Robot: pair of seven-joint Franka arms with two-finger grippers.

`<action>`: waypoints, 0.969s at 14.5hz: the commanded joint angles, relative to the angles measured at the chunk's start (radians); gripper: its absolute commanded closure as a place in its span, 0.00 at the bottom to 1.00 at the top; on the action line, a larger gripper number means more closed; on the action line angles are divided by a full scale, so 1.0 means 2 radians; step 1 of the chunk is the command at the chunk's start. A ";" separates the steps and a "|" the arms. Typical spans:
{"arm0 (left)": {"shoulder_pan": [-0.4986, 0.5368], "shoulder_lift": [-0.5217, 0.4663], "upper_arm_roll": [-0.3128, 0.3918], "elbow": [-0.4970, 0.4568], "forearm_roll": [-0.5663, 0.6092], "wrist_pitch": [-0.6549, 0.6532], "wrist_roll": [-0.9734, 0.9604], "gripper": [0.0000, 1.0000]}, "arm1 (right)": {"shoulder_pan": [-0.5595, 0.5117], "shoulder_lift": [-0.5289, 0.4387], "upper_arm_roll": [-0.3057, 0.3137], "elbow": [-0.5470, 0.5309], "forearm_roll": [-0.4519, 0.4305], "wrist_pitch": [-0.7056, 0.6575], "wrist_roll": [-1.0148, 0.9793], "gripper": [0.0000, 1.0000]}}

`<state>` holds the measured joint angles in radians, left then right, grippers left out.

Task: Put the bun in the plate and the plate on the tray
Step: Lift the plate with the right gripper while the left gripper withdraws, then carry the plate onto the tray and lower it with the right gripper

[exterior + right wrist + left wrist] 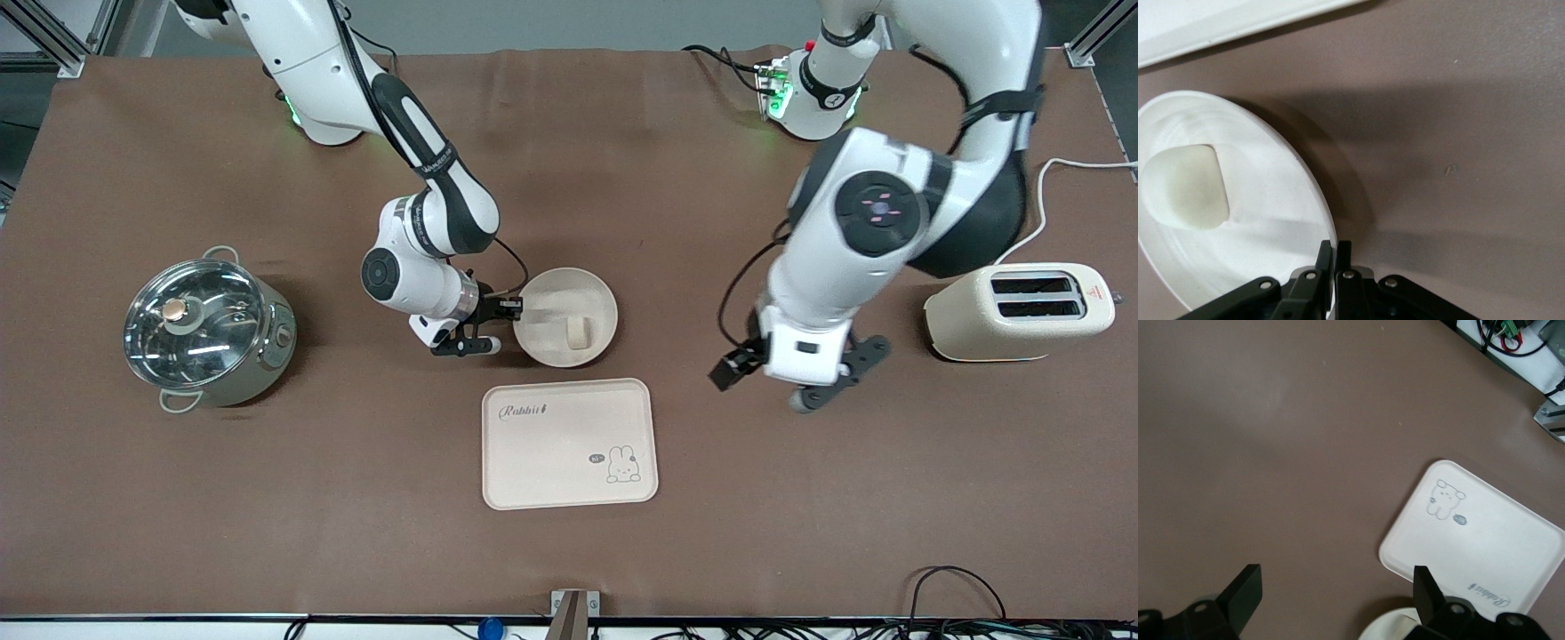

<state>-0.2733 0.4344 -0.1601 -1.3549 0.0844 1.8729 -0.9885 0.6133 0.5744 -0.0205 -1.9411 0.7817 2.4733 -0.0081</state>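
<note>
The right gripper [514, 313] is pinched on the rim of the plate [544, 347], which sits mid-table, farther from the front edge than the tray [569, 418]. The bun [579, 333] already lies loose in the plate; a tilt or jerk during the lift would likely roll it out, and so thin a rim grip may slip. The tray reads "Rabbit" beside a small rabbit drawing. The left gripper [805, 378] moves, fingers apart, over bare table near the toaster [1022, 311].
</note>
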 commanded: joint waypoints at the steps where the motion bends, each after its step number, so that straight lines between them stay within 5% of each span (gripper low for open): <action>1: 0.027 -0.025 -0.003 -0.004 0.009 -0.021 0.057 0.00 | -0.002 -0.035 0.003 -0.021 0.013 -0.010 -0.013 0.99; 5: 0.082 -0.065 -0.003 -0.005 0.009 -0.063 0.178 0.00 | -0.006 -0.039 0.001 -0.005 0.013 -0.014 -0.013 0.99; 12: 0.139 -0.147 -0.001 -0.010 0.003 -0.162 0.375 0.00 | -0.031 0.095 -0.003 0.219 -0.007 -0.109 0.027 1.00; 14: 0.121 -0.182 0.033 -0.039 -0.002 -0.166 0.404 0.00 | -0.042 0.130 -0.005 0.262 -0.022 -0.111 0.043 1.00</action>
<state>-0.0066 0.1467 -0.1416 -1.3575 0.0873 1.5473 -0.2411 0.5561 0.7383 -0.0340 -1.5448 0.7735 2.2786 0.0309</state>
